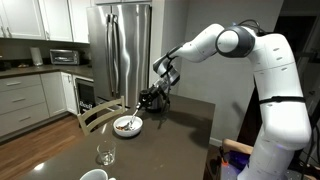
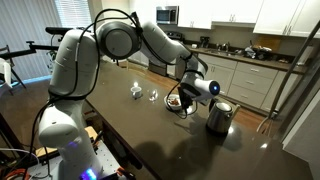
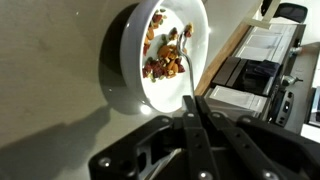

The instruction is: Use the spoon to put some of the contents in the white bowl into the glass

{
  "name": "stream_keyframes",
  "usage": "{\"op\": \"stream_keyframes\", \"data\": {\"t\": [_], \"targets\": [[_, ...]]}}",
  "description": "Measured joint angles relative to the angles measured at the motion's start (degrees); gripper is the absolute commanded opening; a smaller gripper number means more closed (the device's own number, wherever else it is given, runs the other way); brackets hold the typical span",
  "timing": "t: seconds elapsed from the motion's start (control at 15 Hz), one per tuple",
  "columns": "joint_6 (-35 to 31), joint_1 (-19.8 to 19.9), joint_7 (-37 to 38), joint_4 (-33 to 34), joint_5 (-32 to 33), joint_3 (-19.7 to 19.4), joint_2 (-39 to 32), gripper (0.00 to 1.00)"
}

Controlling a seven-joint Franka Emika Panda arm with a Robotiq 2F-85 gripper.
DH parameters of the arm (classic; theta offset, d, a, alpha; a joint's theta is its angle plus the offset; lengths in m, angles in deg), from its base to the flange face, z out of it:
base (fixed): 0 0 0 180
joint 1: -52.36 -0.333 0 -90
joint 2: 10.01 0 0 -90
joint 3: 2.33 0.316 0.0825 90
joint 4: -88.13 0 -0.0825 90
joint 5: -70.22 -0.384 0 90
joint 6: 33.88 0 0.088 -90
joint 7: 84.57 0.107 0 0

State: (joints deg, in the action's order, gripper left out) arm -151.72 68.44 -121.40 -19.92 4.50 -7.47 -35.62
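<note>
**Robot arm leaning over a bowl of food bits on a dark table**

A white robot arm (image 1: 225,42) is reaching down over a dark table (image 1: 180,125) in a kitchen. Its pincer (image 3: 191,98) is hovering just above the rim of a white bowl (image 3: 135,70), and its two fingers are pressed together into one thin line. Inside the bowl, brownish food bits (image 3: 163,60) are lying in a small heap. A slim silvery piece, probably the spoon (image 3: 186,34), is resting among them. The fingers are gripping its handle.

A clear glass (image 1: 105,153) is standing upright near the bowl, apart from it and not touching. In an exterior view, a steel kettle (image 2: 220,116) is sitting on the bowl's other side, away from the glass.
</note>
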Motion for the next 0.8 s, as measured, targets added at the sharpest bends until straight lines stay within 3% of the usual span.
{"op": "stream_keyframes", "data": {"t": [0.47,0.8], "targets": [[1.4,1.1,0.0,0.0,-3.8,-2.6,-0.6,0.05],[0.0,0.3,-0.1,0.6,-2.2,-2.9,-0.4,0.05]]}}
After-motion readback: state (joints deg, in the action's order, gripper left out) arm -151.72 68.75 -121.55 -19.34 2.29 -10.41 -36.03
